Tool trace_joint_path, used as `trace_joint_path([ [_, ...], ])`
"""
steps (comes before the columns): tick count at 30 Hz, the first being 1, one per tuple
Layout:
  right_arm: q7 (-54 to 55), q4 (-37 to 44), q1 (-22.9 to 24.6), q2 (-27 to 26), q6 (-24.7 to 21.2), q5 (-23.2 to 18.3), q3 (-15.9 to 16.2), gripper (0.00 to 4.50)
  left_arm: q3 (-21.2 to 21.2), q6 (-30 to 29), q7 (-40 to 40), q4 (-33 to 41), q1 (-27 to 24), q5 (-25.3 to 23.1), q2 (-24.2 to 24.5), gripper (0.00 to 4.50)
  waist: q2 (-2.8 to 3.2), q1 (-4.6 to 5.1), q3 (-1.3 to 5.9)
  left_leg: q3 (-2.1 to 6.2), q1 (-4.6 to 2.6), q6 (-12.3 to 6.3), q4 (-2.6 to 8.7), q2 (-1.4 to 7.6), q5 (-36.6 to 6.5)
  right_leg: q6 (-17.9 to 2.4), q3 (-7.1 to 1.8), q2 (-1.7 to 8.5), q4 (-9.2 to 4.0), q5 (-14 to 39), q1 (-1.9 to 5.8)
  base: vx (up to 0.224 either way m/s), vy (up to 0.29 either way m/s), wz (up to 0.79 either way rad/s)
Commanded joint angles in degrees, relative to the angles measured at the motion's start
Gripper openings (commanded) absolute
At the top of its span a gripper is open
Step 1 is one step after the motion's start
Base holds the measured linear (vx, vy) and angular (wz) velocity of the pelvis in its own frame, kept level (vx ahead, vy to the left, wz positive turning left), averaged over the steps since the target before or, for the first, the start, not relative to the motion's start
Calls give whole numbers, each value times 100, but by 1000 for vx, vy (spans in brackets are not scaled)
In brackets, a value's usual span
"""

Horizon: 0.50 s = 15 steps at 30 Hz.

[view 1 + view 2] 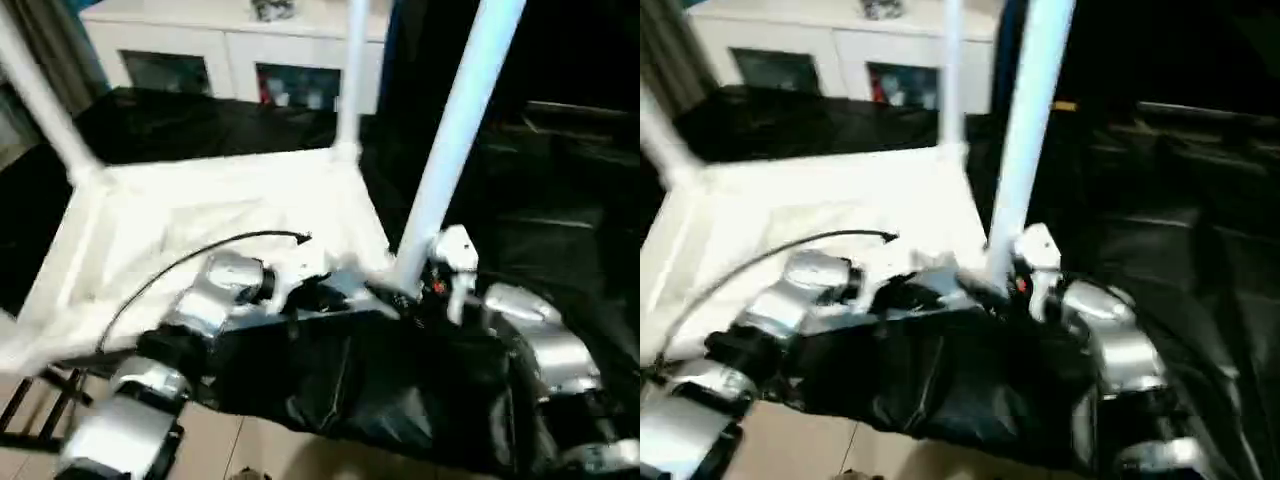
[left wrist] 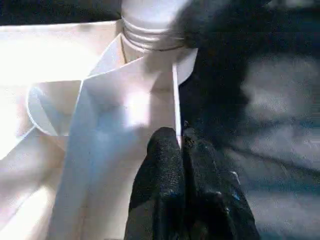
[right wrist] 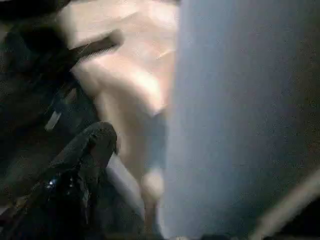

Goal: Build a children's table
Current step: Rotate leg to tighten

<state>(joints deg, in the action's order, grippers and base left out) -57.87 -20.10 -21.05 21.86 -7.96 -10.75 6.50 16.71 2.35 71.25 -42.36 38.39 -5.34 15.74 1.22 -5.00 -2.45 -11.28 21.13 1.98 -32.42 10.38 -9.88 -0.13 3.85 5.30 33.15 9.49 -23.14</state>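
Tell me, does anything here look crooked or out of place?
The nearest leg leans to one side, while the far leg stands almost straight. The tabletop lies upside down with its legs pointing up, which fits a table being put together. Nothing looks spilled or broken.

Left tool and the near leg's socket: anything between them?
Nothing loose: left wrist view shows the left tool pinching the tabletop rim, with bare white plastic up to the leg.
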Motion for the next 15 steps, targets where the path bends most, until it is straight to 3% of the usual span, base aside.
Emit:
trace_joint_path([
  [1, -518, -161, -192, 89, 103, -51, 106, 398, 252, 60, 401, -85, -66, -82, 124, 0, -122, -44, 352, 73, -31, -570, 290, 293, -994, -1449, -231, 369, -299, 856, 292, 0, 0, 0],
  [6, -1284, -627, -504, 270, 228, 41, 308, 365, 266, 107, 934, -79, -12, 77, 326, 0, -137, -76, 330, 78, -75, -380, 318, 326, -1266, -1414, -224, 367, -316, 1388, 256, 0, 0, 0],
  [11, -1618, -944, -736, 303, 322, 49, 436, 322, 259, 72, 1243, -64, 34, 212, 375, 0, -172, -105, 330, 81, -88, -275, 333, 339, -1311, -1461, -231, 370, -293, 1273, 259, 0, 0, 0],
  [15, -2057, -1276, -934, 317, 471, 101, 637, 283, 239, 94, 1535, -248, 158, 249, 404, 0, -190, -101, 344, 70, -80, -337, 303, 318, -1139, -1579, -226, 363, -252, 935, 278, 0, 0, 0],
])
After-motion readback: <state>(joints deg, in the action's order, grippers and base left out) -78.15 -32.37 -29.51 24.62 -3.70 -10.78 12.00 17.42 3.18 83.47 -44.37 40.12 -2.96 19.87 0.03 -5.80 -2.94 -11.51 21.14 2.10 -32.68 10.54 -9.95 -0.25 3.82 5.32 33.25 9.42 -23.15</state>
